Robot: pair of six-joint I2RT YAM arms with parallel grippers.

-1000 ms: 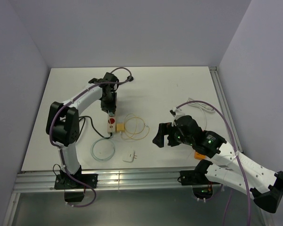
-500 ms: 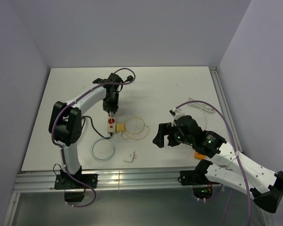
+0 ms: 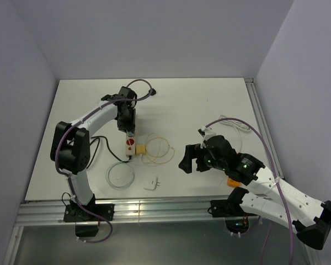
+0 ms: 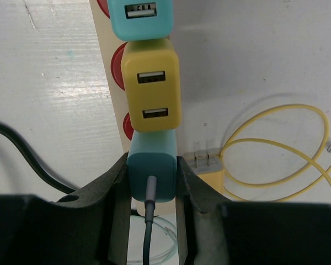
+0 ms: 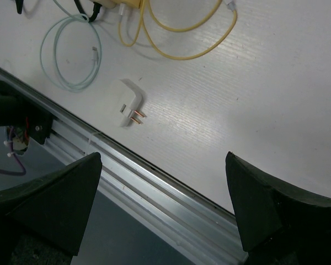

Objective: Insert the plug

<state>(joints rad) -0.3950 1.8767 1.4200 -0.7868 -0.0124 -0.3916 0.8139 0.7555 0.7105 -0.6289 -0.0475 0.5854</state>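
The left gripper is clamped on a teal plug, one finger flat against each side, with a grey cable running out of the plug's back between the fingers. The plug sits in line with the near end of a white power strip, directly in front of a yellow adapter and a second teal adapter already standing in the strip's red sockets. Whether its prongs are fully home cannot be told from the wrist view.

Over the last second the left wrist swung a little toward the right edge of the desk and came back, while the elbow settled nearer the left edge. The grip has not changed and the strip has stayed where it was, in the left half of the desk. That looks like small corrections of angle during seating rather than a new approach, so the insertion is probably in its closing stage: a straight press down, then release.

Just beside the strip lie a loose yellow plug and its coiled yellow cable. Nearer the front edge are a pale coiled cable and a white plug. The right gripper hangs above the front edge with its jaws spread wide and empty, unmoved.
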